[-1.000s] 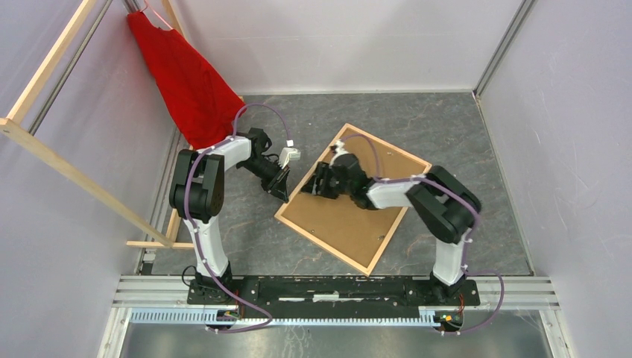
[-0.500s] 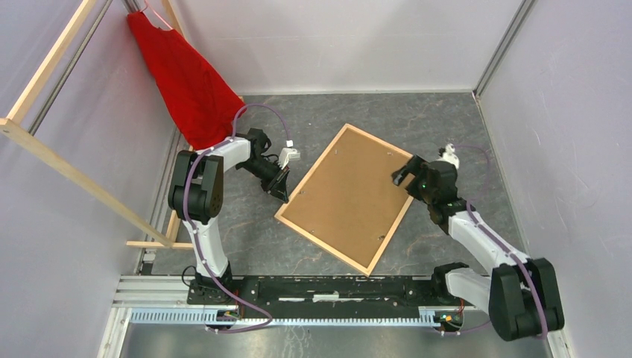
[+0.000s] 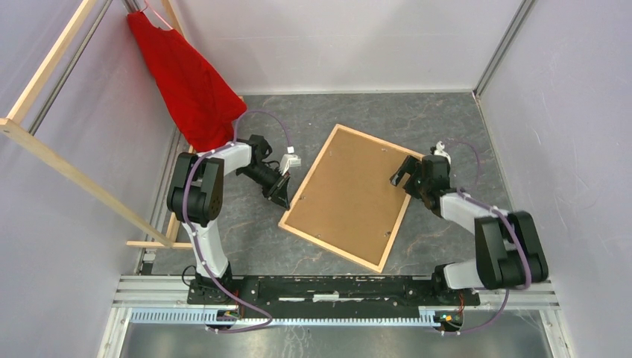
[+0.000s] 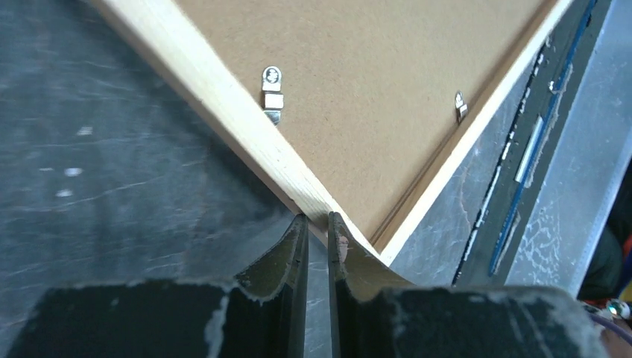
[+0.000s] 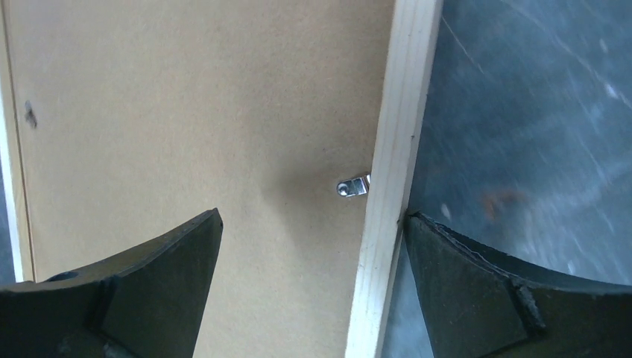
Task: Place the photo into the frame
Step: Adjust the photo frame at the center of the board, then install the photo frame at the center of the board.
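The light-wood frame [image 3: 332, 247] lies face down and askew on the grey table, with the brown backing board [image 3: 346, 195] set in it. The photo is out of view. My left gripper [image 3: 284, 195] is shut, and its tips [image 4: 317, 218] touch the outside of the frame's left rail [image 4: 223, 97] close to the near corner. My right gripper [image 3: 403, 174] is open and empty, astride the right rail [image 5: 391, 149]. One finger is over the backing board [image 5: 186, 112]; the other finger [image 5: 477, 276] is outside against the wood.
Small metal clips [image 4: 273, 93] [image 5: 354, 186] lie on the backing board's edges. A red cloth [image 3: 186, 78] hangs at the back left from long wooden rack bars [image 3: 67, 168]. Pale walls close in both sides. A black mounting rail [image 3: 335, 287] runs along the near edge.
My right arm swung off the middle of the backing board out to the frame's right edge. The frame turned slightly, its near corner shifting right. The left gripper barely moved.
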